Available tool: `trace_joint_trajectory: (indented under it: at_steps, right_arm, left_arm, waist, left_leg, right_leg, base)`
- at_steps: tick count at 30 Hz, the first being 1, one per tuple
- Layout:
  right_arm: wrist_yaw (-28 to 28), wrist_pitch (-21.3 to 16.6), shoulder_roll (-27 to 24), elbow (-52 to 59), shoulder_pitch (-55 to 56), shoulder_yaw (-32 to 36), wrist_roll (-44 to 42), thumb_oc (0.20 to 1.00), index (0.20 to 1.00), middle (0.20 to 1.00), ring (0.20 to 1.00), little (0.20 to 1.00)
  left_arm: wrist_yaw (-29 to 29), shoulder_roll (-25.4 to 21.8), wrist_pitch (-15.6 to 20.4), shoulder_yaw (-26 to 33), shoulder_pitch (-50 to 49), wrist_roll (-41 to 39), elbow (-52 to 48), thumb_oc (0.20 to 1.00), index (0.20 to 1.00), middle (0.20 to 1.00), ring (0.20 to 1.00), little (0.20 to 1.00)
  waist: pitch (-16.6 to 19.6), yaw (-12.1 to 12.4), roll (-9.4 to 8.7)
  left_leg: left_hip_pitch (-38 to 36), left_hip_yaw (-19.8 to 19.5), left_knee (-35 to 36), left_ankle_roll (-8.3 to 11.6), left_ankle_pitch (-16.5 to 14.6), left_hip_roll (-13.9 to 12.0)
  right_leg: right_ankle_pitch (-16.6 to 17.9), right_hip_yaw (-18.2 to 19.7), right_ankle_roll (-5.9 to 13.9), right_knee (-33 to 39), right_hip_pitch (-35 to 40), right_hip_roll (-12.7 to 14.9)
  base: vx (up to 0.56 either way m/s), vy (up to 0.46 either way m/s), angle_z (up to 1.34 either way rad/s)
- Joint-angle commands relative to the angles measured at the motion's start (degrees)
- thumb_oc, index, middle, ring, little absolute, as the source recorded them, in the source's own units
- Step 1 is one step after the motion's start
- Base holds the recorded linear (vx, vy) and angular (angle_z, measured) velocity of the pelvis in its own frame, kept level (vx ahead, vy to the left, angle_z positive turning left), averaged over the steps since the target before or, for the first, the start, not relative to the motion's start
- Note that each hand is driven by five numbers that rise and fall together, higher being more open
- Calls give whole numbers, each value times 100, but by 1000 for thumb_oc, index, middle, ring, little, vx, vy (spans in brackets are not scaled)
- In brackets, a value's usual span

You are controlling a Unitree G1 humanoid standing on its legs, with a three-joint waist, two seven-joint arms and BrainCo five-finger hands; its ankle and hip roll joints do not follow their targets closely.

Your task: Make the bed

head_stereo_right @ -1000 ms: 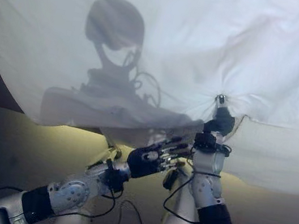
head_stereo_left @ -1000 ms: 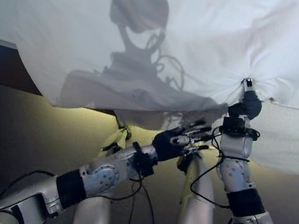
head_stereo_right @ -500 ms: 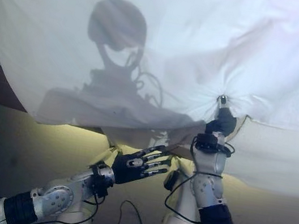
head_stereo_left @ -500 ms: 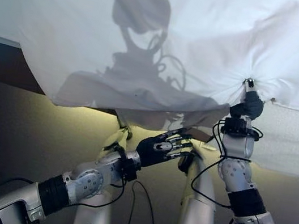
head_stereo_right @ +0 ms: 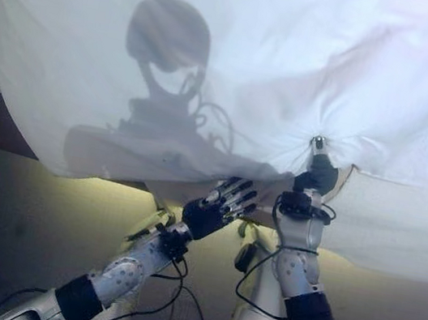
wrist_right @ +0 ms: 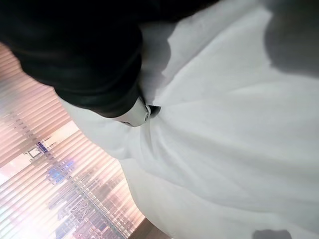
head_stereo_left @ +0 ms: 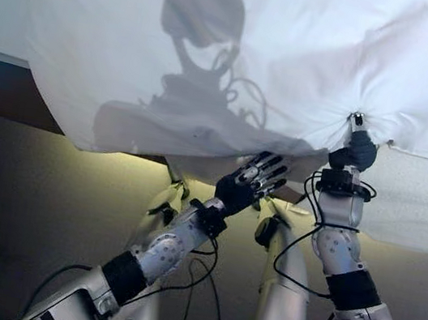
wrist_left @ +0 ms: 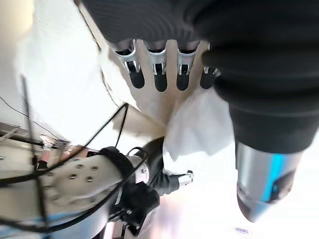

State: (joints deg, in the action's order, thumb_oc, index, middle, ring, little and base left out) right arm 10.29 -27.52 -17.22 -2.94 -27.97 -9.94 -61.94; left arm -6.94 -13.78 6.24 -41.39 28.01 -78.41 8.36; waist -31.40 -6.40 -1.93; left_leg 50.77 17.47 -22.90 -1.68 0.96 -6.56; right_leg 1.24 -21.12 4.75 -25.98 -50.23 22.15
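Apparently right hand (head_stereo_left: 352, 153) pinches sheet (head_stereo_left: 242, 41).

The sheet (head_stereo_left: 314, 53) is plain white, unpatterned; below it, the floor (head_stereo_left: 46, 181) is dull beige with a yellowish glow.

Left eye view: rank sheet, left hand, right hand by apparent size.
1. Sheet, far the largest, spanning the upper part.
2. Left hand, fingers spread below the sheet's hanging edge.
3. Right hand, pinching the sheet; it looks slightly smaller, but partly hidden in cloth, so unsure.
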Motion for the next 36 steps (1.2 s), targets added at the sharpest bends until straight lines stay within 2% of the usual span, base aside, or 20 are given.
trace_joint_trajectory:
  at_steps: [1, 18, 36]
  right_arm:
    - [-405, -131, -154, 586, -221, -198, 196, 200, 200, 200, 200, 200]
    - [-363, -155, -79, 452, -514, -388, 111, 200, 200, 200, 200, 200]
    - [-236, -273, -178, 503, -798, -462, 93, 200, 200, 200, 200, 200]
  left_arm:
    - [10, 252, 184, -185, 154, -35, -278, 1000, 1000, 1000, 1000, 1000]
    - [293, 836, 542, 186, 532, -165, 457, 1000, 1000, 1000, 1000, 1000]
    - [259, 1045, 277, -123, 79, 40, 1470, 1000, 1000, 1000, 1000, 1000]
  waist:
    - [160, -27, -120]
    - [160, -91, -215]
    - [160, -31, -235]
  left_leg:
    - [-378, 262, -398, 188, -853, 15]
    - [-359, 274, -445, 193, -875, -14]
    - [-409, 268, -249, 213, -786, -3]
  right_leg:
    - [399, -207, 572, 138, -100, 49]
    - [428, -239, 584, 127, -108, 24]
    - [485, -295, 610, 277, -53, -40]
  base:
    - [0, 0, 0]
    - [0, 0, -1]
    - [1, -3, -1]
